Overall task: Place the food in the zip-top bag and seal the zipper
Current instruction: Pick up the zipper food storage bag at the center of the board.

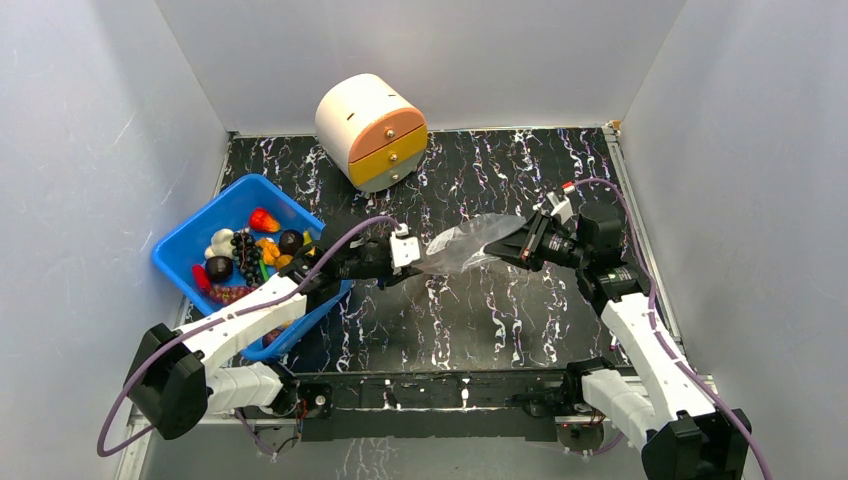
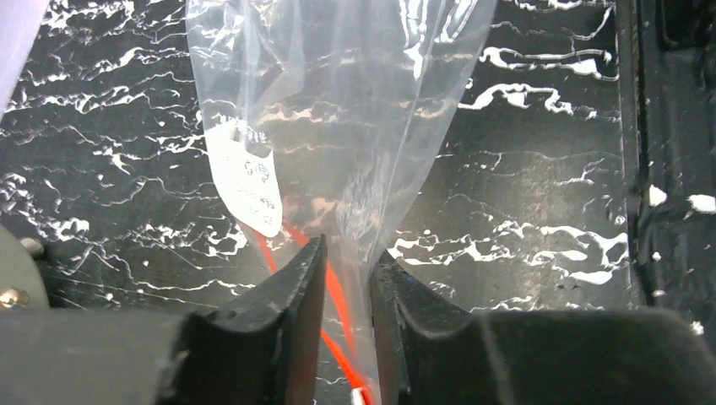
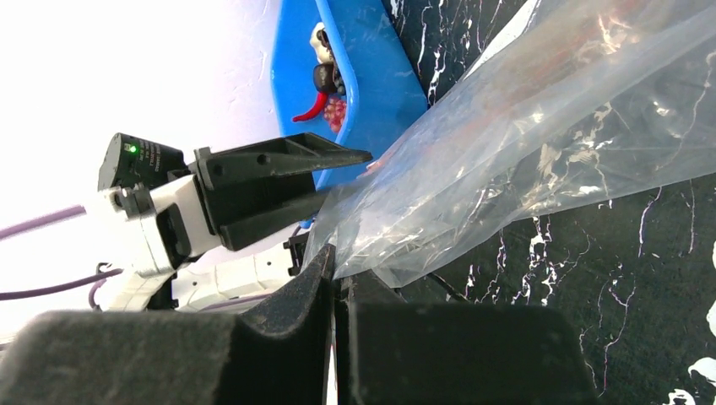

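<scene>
Food lies heaped in blue bin; zip-top bag looks held aloft.

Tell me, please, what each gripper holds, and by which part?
Right gripper pinches the clear bag by its edge; left gripper straddles the red zipper strip, grip uncertain.

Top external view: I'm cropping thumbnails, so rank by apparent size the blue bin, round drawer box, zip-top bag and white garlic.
1. blue bin
2. round drawer box
3. zip-top bag
4. white garlic
</scene>
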Tool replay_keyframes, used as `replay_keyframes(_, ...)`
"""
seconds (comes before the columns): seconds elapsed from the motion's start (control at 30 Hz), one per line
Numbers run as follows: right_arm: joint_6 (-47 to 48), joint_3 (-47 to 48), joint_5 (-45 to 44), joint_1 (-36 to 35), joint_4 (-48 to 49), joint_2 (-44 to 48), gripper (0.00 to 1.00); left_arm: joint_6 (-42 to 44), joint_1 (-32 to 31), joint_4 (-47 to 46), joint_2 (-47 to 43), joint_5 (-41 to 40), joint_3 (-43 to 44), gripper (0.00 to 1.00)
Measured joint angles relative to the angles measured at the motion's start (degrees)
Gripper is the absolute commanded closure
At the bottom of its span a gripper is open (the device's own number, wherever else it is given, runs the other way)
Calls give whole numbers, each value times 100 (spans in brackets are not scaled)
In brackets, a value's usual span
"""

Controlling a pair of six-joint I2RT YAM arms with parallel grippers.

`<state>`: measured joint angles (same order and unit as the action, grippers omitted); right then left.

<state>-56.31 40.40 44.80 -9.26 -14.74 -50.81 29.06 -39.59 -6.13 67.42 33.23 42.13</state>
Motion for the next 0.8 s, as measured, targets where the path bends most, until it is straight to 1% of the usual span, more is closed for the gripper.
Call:
replay_keyframes(0.03, 2, 7, 0, 0, -15, 15, 100, 59, -2, -11, 0, -24, 0, 100)
replay_keyframes(0.1, 20, 52, -7, 0, -79, 20, 99, 111, -4, 7, -4, -85, 0, 100)
replay_keyframes(0.17, 48, 203, -59, 0, -256, 4, 93, 190, -15, 24, -20, -127, 0, 100)
replay_keyframes(0.2, 55, 278, -83, 0, -323, -2, 91, 229, -17, 33, -39, -153, 0, 100)
replay_keyframes(0.4, 44, 846, -422, 0, -726, -20, 89, 433, -33, 107, -251, -367, -188, 100)
replay_keyframes(0.43, 17, 885, -439, 0, -743, -20, 90, 459, -33, 116, -267, -407, -256, 100)
replay_keyframes(0.5, -92, 916, -468, 0, -750, -20, 98, 485, -33, 157, -269, -463, -321, 100)
replay_keyframes(0.53, -127, 922, -487, 0, -765, -20, 99, 487, -33, 162, -271, -485, -348, 100)
replay_keyframes(0.57, -177, 931, -525, 0, -780, -20, 97, 485, -33, 166, -271, -509, -358, 100)
replay_keyframes(0.6, -205, 935, -564, 0, -778, -20, 91, 461, -33, 173, -271, -551, -358, 100)
replay_keyframes(0.67, -212, 949, -656, 0, -774, -15, 70, 321, -33, 157, -269, -601, -343, 100)
replay_keyframes(0.7, -186, 949, -719, 0, -774, -9, 64, 195, -33, 155, -260, -625, -313, 100)
replay_keyframes(0.73, -52, 949, -820, 0, -774, 11, 60, 26, -33, 155, -245, -632, -262, 100)
replay_keyframes(0.8, 144, 949, -1021, 0, -778, 79, 56, -492, -33, 94, -192, -627, -68, 100)
